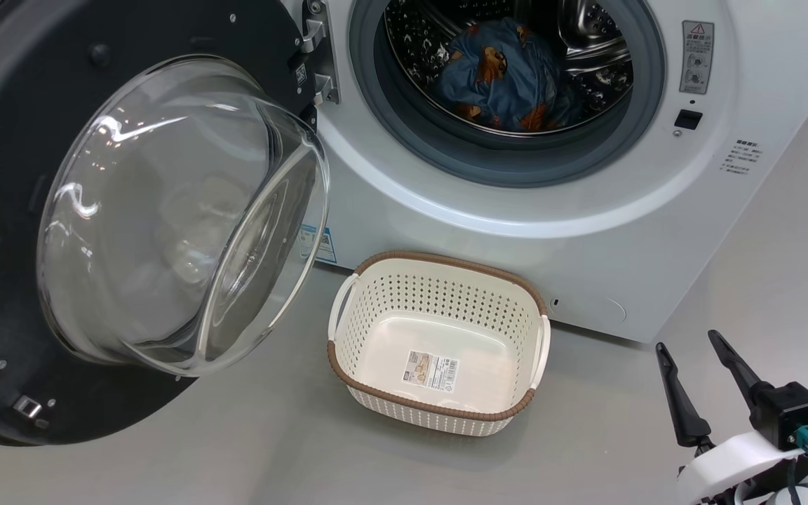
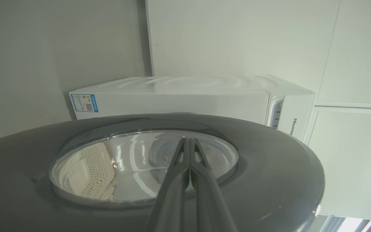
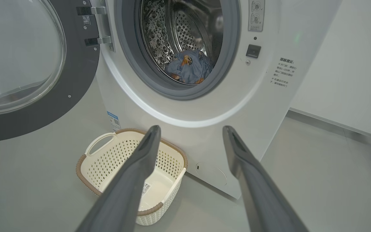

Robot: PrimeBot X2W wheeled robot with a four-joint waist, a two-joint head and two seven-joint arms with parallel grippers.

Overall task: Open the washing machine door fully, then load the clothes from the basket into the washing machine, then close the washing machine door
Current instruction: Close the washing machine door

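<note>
Perf. basket [image 1: 439, 298], domed glass door [image 1: 165, 210]

You see a white washing machine [image 1: 586, 266] with a grey rubber seal [image 1: 509, 158] and a shiny steel drum [image 1: 597, 70] dotted with holes. Its door [image 1: 179, 210] has a glossy black rim around clear glass. The clothes [image 1: 502, 77] are blue with orange-brown figures. The basket [image 1: 446, 298] is cream-white, patterned with small holes and rimmed in woven-look brown. The floor [image 1: 236, 449] is plain grey.
</note>
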